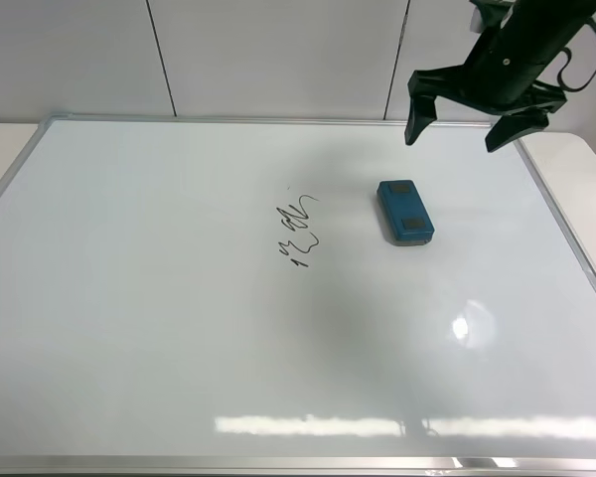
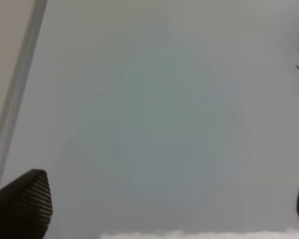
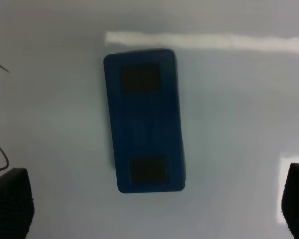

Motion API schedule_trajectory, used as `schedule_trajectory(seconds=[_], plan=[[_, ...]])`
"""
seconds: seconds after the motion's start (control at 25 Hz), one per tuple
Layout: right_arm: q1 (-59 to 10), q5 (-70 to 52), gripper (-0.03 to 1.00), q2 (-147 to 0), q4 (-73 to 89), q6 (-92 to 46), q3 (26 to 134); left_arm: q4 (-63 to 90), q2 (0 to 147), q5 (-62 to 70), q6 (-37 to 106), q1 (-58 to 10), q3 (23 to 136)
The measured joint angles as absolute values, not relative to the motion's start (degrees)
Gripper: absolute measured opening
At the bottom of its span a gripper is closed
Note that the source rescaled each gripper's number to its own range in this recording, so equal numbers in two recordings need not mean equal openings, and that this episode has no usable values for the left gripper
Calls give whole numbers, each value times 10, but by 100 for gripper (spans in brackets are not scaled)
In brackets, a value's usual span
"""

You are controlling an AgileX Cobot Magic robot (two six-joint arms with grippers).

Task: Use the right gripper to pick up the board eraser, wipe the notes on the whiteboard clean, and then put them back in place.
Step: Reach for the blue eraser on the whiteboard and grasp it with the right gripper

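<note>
Spread right claw [image 1: 453, 142] hovers above board eraser [image 1: 405, 212]

Bare whiteboard [image 1: 159, 328] lies all round the board eraser [image 1: 406, 213]; above looks open.

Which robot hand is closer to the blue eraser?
The right. The right gripper hangs open over the eraser, which its wrist camera sees between its fingers. The left gripper is outside the high view, over bare whiteboard beside the frame.

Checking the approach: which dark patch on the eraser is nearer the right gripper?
The far patch on the board eraser, closest to the right gripper; the near patch sits toward the camera.
</note>
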State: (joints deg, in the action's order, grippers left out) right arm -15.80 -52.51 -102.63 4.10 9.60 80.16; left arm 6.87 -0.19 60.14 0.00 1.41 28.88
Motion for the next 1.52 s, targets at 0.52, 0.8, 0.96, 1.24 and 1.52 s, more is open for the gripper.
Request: schedule_trajectory(seconds=[0.52, 0.8, 0.96, 1.24, 1.52], plan=[[-167, -501, 100, -1109, 38, 106, 813, 69, -2, 601, 0, 14, 289], [-187, -467, 100, -1145, 36, 108, 813, 69, -2, 601, 0, 14, 289], [-200, -451, 100, -1164, 33, 120, 813, 69, -2, 601, 0, 14, 289], [-212, -450, 100, -1185, 14, 131, 813, 69, -2, 601, 0, 14, 289], [-212, -464, 100, -1186, -8, 132, 813, 69, -2, 601, 0, 14, 289]])
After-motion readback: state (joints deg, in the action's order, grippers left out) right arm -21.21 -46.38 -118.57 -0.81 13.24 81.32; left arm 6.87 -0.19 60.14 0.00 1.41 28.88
